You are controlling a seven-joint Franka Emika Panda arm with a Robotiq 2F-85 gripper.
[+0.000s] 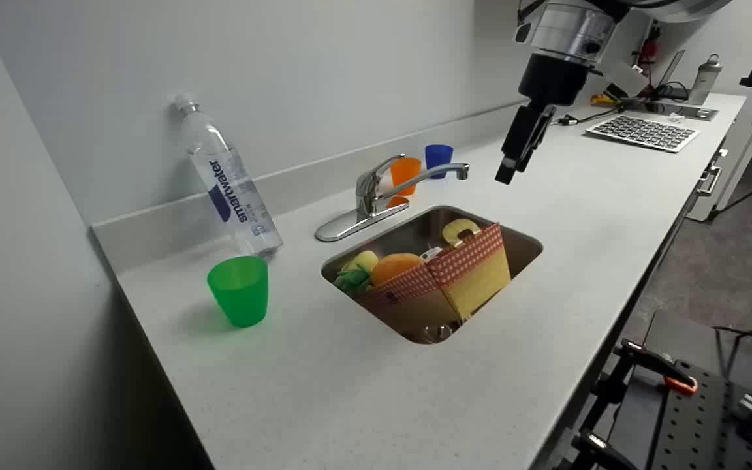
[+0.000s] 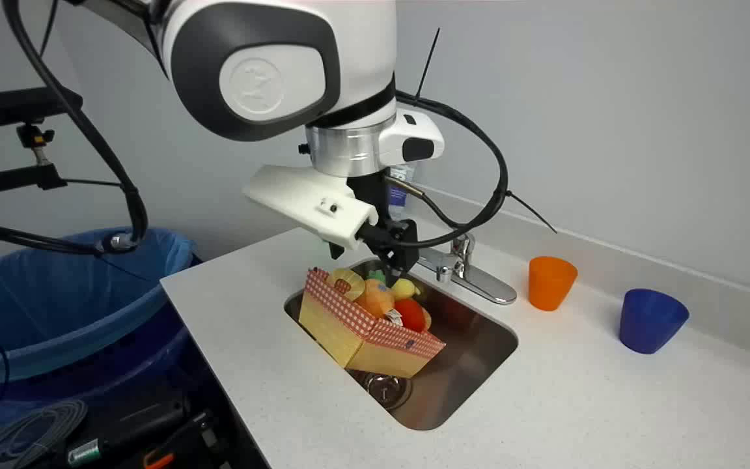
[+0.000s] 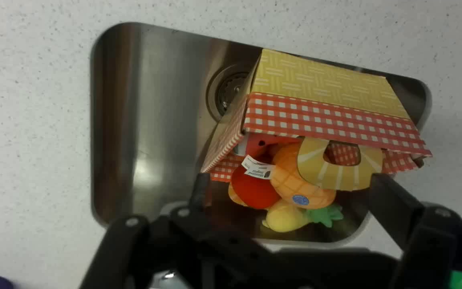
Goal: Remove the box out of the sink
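The box (image 1: 477, 281) is yellow with red-and-white checks and a yellow handle with a cut-out. It sits tilted in the metal sink (image 1: 525, 248), near one end, in both exterior views (image 2: 329, 326). The wrist view shows the box (image 3: 323, 82) and its handle (image 3: 339, 182) from above, with the bare sink floor (image 3: 167, 112) beside it. Plush fruit, including an orange one (image 3: 303, 180), a red one (image 3: 253, 190) and a yellow one (image 3: 285, 216), spills from its open side. My gripper (image 3: 291, 182) is open and empty, above the sink and apart from the box (image 1: 512, 171).
A chrome faucet (image 1: 368, 196) stands beside the sink. A green cup (image 1: 240, 297) and a leaning water bottle (image 1: 229, 186) are at the counter's far end. An orange cup (image 2: 551, 283) and a blue cup (image 2: 652, 322) stand near the wall. A blue-lined bin (image 2: 36, 299) is beyond the counter.
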